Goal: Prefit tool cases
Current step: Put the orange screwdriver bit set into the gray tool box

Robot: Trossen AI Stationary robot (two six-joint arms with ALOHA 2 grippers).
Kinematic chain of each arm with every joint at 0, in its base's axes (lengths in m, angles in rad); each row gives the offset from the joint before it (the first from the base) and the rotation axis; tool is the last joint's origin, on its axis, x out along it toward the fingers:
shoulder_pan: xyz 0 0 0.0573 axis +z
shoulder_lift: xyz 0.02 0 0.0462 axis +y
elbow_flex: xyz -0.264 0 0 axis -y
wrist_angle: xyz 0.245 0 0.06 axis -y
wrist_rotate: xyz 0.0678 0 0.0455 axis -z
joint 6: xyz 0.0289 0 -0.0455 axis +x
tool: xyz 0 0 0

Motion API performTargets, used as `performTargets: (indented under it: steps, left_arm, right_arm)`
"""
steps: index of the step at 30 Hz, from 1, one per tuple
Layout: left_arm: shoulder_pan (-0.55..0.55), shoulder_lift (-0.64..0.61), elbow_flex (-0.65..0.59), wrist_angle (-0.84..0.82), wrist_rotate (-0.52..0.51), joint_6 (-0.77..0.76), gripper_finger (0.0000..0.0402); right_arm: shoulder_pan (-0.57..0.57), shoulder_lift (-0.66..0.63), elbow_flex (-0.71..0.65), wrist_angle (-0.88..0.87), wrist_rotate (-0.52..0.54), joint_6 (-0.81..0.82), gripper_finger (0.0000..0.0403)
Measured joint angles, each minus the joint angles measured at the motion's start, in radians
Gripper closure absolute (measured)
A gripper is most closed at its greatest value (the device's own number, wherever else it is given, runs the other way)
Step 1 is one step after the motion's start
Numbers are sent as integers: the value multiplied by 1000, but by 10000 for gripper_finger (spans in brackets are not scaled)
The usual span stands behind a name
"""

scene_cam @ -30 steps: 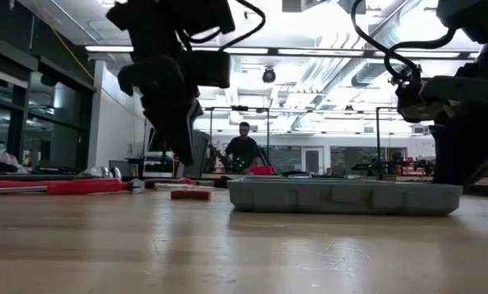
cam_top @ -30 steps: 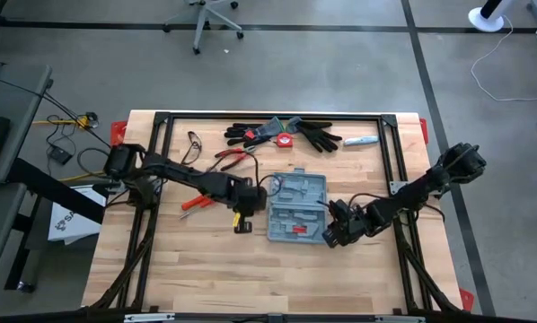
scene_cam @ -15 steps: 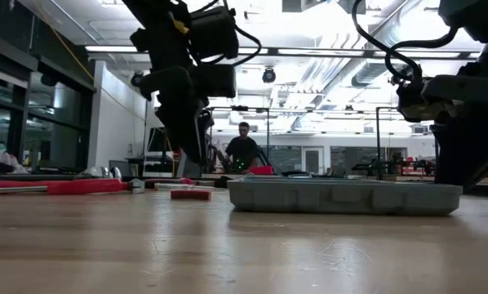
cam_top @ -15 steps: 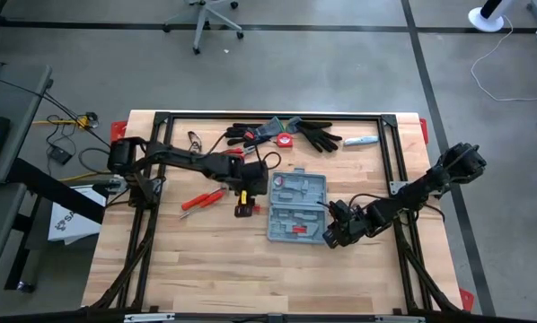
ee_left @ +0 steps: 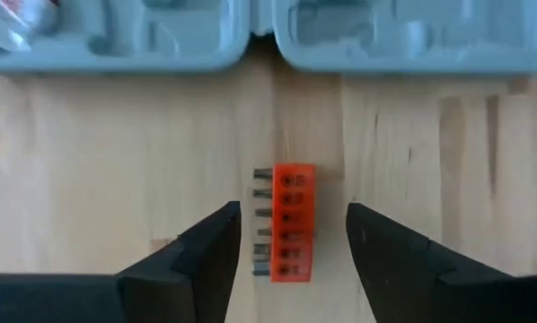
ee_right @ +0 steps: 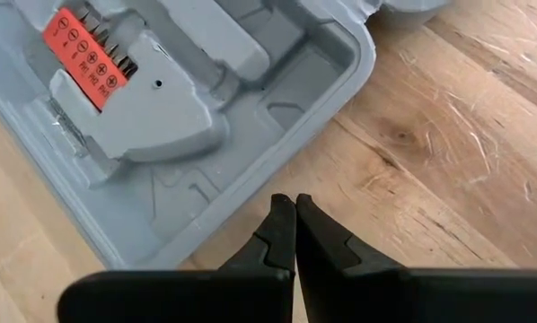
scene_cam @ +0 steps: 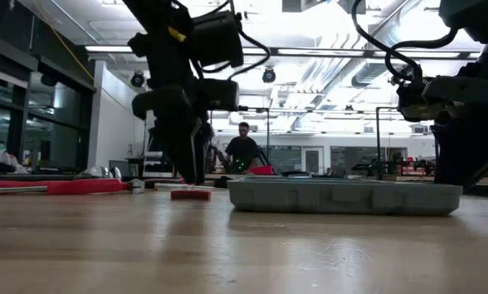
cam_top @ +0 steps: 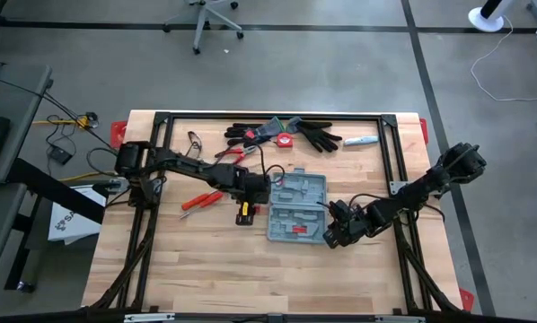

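Observation:
The grey-blue tool case (cam_top: 295, 193) lies open and flat at mid table, its moulded inside up; it also shows in the low view (scene_cam: 342, 196). An orange-red bit holder (ee_left: 286, 235) lies on the wood just left of the case. My left gripper (ee_left: 293, 220) points down over it, open, one finger on each side with a gap to each. My right gripper (ee_right: 294, 211) is shut at the case's near right corner (cam_top: 327, 240). A second orange bit holder (ee_right: 91, 56) sits in a slot of the case. My right gripper's shut fingertips (ee_right: 282, 208) slant down right beside the case's rim (ee_right: 242, 224) at its near right corner. I cannot tell whether they touch the rim or only the wood next to it.
A red screwdriver (cam_top: 201, 200) lies left of the bit holder. Red-handled pliers (cam_top: 235, 154), black gloves (cam_top: 318, 137), a tape measure (cam_top: 285, 140) and a white-blue tool (cam_top: 360, 142) lie along the far edge. A black frame (cam_top: 394, 152) borders the table.
My left gripper has swung toward the case and come down over the loose bit holder, and its fingers have opened. They now stand on either side of the holder, which has stayed on the wood.

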Motion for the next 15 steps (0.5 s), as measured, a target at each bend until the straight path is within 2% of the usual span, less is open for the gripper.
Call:
performTargets:
  steps: [9,15]
  left_arm:
    - [-2,53,1,-11,-29,-19,208]
    - [-3,77,5,-11,-4,-22,209]
  right_arm:
    - [0,0,-1,2,3,-7,403]
    - [0,0,-1,1,4,-7,403]
